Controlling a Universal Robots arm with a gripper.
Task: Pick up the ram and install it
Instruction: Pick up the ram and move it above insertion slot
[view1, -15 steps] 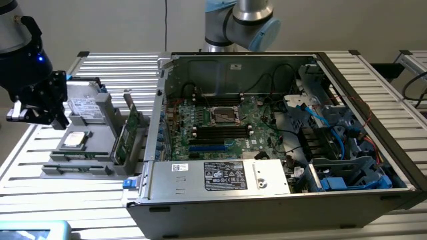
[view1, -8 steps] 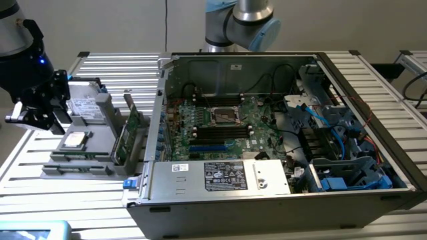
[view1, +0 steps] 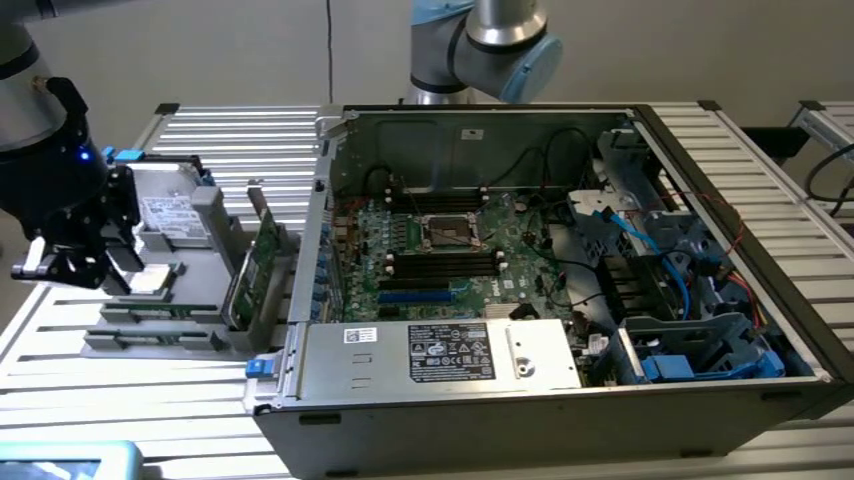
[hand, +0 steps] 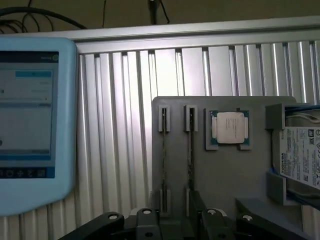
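The arm (view1: 38, 110) reaches in at the exterior view's left. Its end effector (view1: 83, 275) hangs downward, jaws spread apart and gripping nothing.

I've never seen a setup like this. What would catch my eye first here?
The big open computer case in the middle of the exterior view stands out, with its green motherboard laid bare. At that view's left, the robot's black gripper hangs over a grey parts tray, where a square processor chip sits in its own recess.
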